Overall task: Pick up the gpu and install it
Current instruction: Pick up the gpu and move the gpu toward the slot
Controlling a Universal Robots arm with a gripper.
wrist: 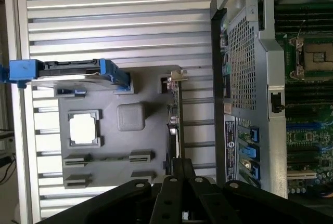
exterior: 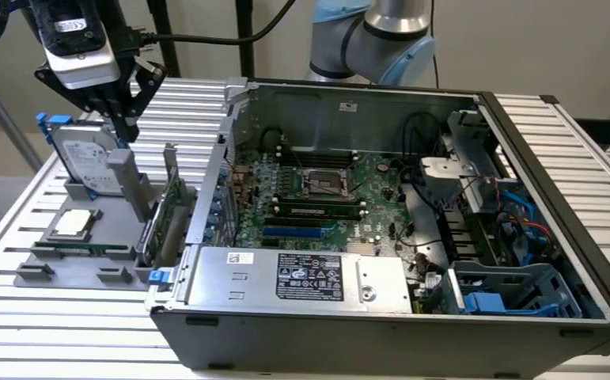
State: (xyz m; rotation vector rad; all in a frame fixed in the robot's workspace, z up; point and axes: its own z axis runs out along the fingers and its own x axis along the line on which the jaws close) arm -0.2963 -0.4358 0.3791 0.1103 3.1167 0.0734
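Note:
The gpu [exterior: 165, 212] stands on its long edge in the grey holder [exterior: 41, 265], on the side nearest the computer case [exterior: 389, 317]. Its silver bracket points up and away. In the wrist view the gpu [wrist: 175, 112] appears edge-on as a thin strip between the holder [wrist: 130, 146] and the case wall [wrist: 250, 68]. My gripper [exterior: 125, 128] hangs in the air high above the gpu. Its fingers [wrist: 174, 174] are shut together with nothing between them.
A silver hard drive with blue rails [exterior: 77, 158] stands at the holder's far end. A processor chip [exterior: 76, 223] and a memory stick [exterior: 83, 247] lie on it. The open case shows the motherboard [exterior: 316, 198], the power supply [exterior: 305, 277] and a drive cage [exterior: 516, 289]. All rest on a slatted metal table [exterior: 30, 332].

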